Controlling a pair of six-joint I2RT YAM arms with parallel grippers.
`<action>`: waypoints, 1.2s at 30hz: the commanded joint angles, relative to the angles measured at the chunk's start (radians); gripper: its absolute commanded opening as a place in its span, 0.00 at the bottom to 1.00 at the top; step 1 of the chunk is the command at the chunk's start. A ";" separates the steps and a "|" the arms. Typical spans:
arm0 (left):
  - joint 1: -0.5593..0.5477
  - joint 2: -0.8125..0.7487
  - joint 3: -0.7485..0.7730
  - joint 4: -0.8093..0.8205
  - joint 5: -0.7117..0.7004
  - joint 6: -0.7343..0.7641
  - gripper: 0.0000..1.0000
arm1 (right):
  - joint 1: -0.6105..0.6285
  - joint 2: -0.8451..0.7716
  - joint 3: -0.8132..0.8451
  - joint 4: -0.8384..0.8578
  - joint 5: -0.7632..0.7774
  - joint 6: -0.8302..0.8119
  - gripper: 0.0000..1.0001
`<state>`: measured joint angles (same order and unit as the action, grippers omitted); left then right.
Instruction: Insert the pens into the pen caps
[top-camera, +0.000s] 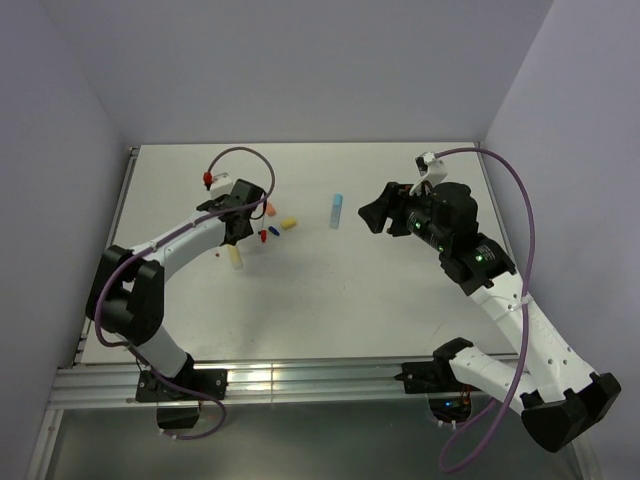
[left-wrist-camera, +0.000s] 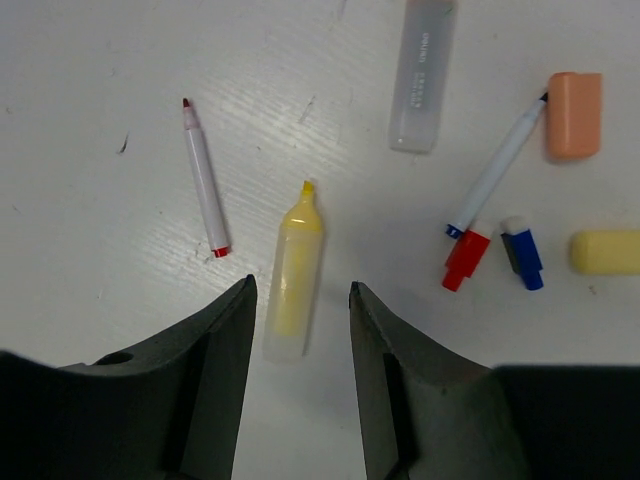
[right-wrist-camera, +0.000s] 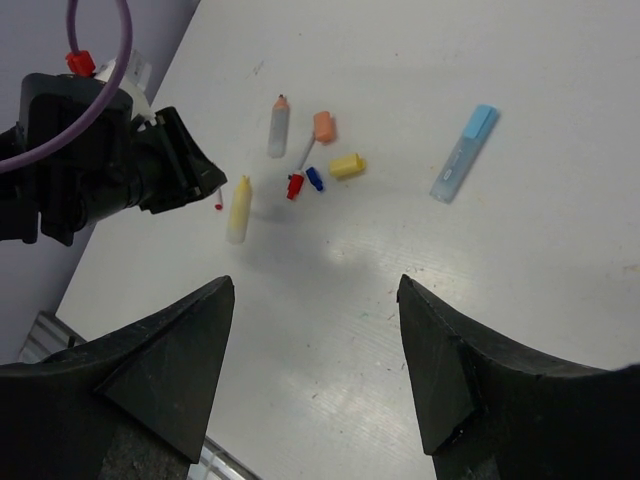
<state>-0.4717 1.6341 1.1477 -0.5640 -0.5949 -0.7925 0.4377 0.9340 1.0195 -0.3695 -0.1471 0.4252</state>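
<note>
The left gripper (left-wrist-camera: 300, 290) holds its two dark, matte, wedge-shaped fingers (left-wrist-camera: 215, 350) apart. The blunt rear end of a stubby pale-yellow translucent plastic pen (left-wrist-camera: 293, 270) lies on the white tabletop (left-wrist-camera: 100, 60) in the gap between them. A strip of table shows on each side of the pen, so nothing is clamped. Its long axis runs almost straight out ahead of the fingers, and the bare yellow chisel tip points away from them, leaning slightly right.

Ahead and left of the left-hand finger lies a thin white stick pen with a red nib (left-wrist-camera: 203, 180). Its nib points away and a red band marks the near end.

Ahead and right of the other finger, a short red plastic cap (left-wrist-camera: 466, 258) and a short dark-blue plastic cap (left-wrist-camera: 522, 255) lie side by side. A thin white stick pen with a dark-blue nib (left-wrist-camera: 497, 170) slants away from just beside the red cap, its nib reaching towards a smooth, rounded orange plastic cap (left-wrist-camera: 574, 115). A yellow plastic cap (left-wrist-camera: 605, 252) lies further right. Farthest ahead is a greyish translucent barrel with printed lettering (left-wrist-camera: 425, 75), its length also running away from the fingers.

The right gripper (right-wrist-camera: 316, 290) has its fingers spread wide with nothing between them. A pale-blue translucent pen (right-wrist-camera: 463, 155) lies well ahead and to their right, slanted, with its more solid blue end pointing away.
</note>
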 joint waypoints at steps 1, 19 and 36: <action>0.027 0.018 -0.025 0.026 0.007 -0.022 0.48 | -0.005 -0.006 -0.006 0.027 -0.011 -0.012 0.74; 0.087 0.193 -0.052 0.159 0.141 0.026 0.45 | -0.007 -0.004 -0.009 0.026 -0.009 -0.016 0.73; 0.082 0.067 -0.101 0.179 0.245 0.024 0.00 | -0.001 0.083 -0.016 0.105 -0.271 0.006 0.70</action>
<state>-0.3820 1.7840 1.0630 -0.3721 -0.4152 -0.7696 0.4377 0.9871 1.0084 -0.3527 -0.2760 0.4221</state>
